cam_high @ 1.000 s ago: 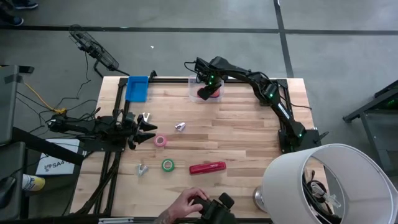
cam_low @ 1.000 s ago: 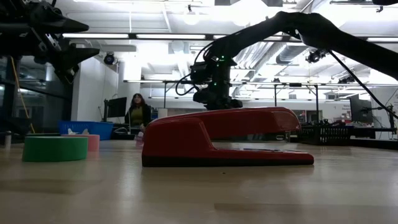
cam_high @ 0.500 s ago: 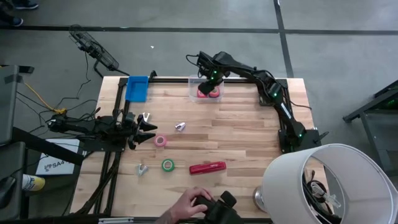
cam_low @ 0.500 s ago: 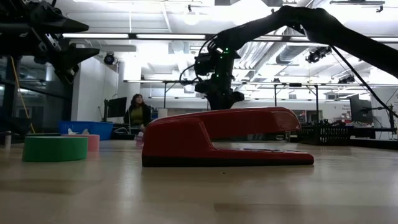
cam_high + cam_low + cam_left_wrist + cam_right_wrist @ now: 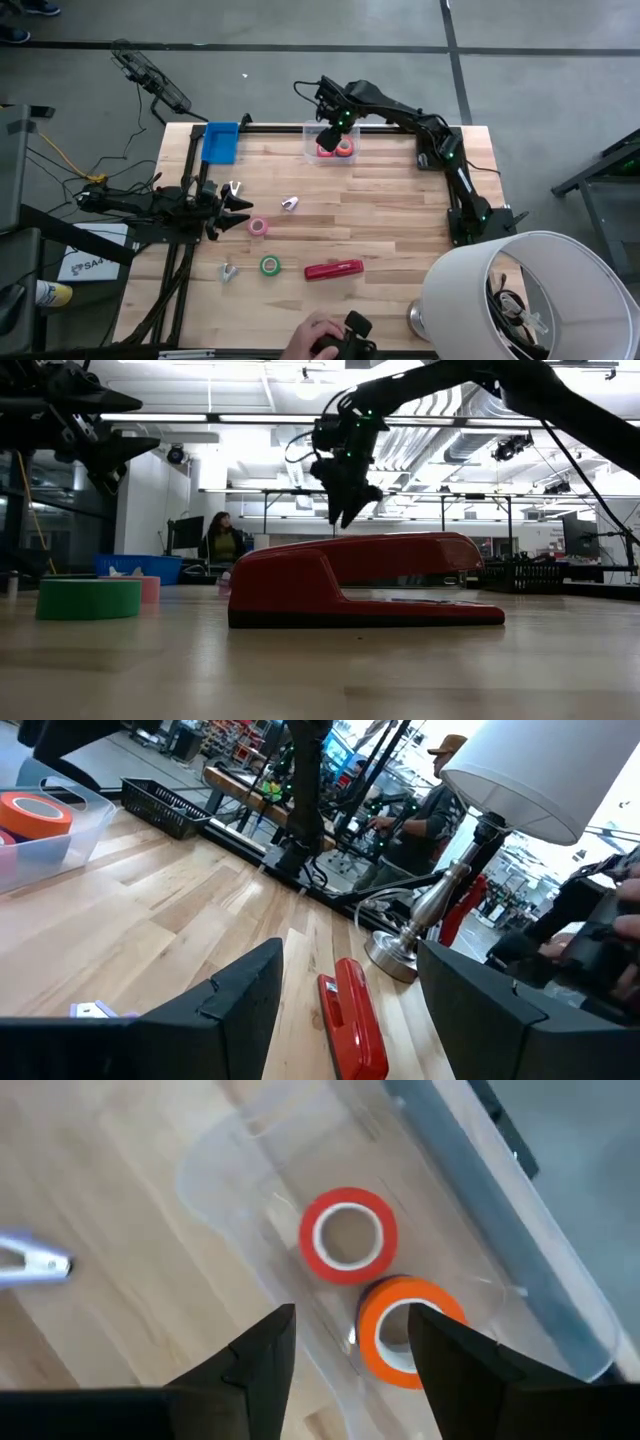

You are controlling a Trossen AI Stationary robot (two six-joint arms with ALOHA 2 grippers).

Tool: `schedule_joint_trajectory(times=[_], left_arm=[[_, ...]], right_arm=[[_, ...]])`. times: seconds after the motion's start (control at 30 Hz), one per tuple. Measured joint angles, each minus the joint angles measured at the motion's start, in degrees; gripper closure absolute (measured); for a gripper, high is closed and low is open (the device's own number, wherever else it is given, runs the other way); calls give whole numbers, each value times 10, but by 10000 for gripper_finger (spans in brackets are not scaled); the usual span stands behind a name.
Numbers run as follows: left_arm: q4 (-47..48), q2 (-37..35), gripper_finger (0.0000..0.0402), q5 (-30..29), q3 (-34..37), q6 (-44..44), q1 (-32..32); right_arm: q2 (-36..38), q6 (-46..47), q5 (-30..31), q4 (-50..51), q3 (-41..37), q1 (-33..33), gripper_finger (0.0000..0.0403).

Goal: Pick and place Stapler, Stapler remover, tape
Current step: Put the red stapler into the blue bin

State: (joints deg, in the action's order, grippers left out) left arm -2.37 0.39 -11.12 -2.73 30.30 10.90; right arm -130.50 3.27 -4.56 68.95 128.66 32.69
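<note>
A: Near your front edge lies the stapler point(image 5: 334, 269), untouched, with green tape point(image 5: 269, 265) and pink tape point(image 5: 258, 227) beside it.

B: Your left jaws point(image 5: 238, 210) wait open at the left edge. Your right jaws point(image 5: 331, 127) hang open and empty above the clear bin point(image 5: 250, 1140) at the far edge, where two rolls point(image 5: 347, 1236) lie.

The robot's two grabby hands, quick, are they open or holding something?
Left gripper: open, holding nothing, waiting at the table's left edge.
Right gripper: open, holding nothing, above the clear bin with the red tape and orange tape.
</note>
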Motion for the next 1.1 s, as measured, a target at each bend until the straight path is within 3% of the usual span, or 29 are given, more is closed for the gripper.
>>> schedule_joint_trajectory(times=[0.9,1.1], left_arm=[[13,0,173,0,0,0,0],[13,0,173,0,0,0,0]], right_arm=[[32,-208,-33,74,-2,-154,216],[79,-218,-32,51,-65,-173,212]])
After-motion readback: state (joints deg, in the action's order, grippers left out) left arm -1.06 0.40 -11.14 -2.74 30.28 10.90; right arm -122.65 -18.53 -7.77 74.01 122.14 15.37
